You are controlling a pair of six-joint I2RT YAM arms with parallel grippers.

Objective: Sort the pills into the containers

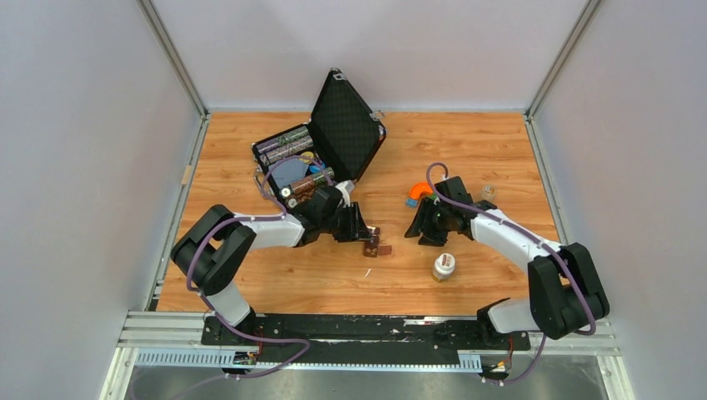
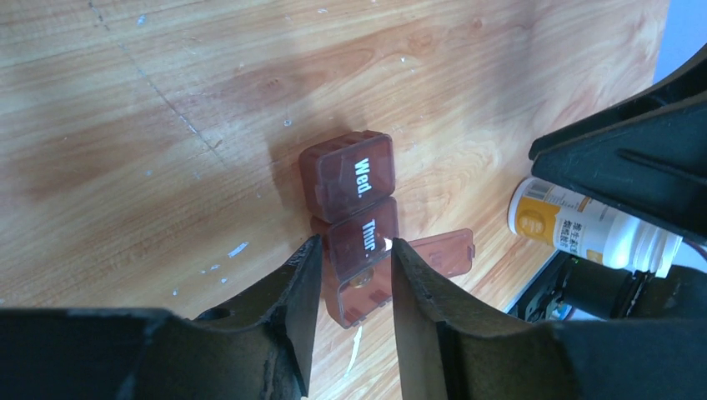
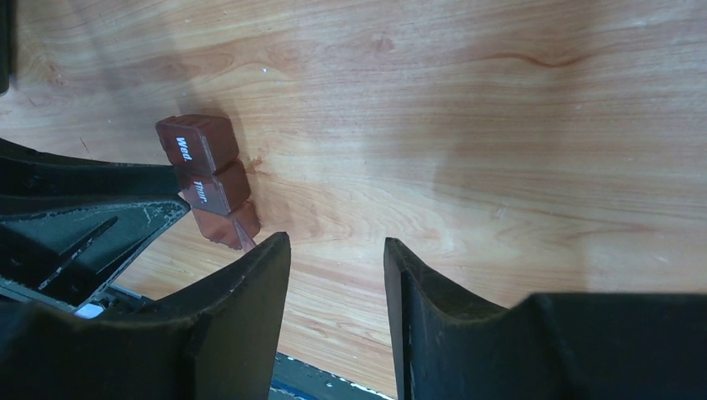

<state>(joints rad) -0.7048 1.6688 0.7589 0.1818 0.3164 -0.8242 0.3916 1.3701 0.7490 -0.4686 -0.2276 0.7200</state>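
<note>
On the table (image 1: 500, 150), one three-compartment strip (image 2: 350, 179) in pinching left claw (image 2: 354, 243); right claw (image 3: 335, 243) spread.

Top external: looking down from high above and behind both arm bases, taking in the whole wooden surface (image 1: 275, 275) from afar.
Left wrist: peering close along the left pincer (image 2: 357, 246) onto the containers (image 2: 348, 177).
Right wrist: looking past the right pincer (image 3: 337, 242), near the surface.
All three are framing the containers, with the "Wed" and "Thur" lids showing in both wrist views.
</note>
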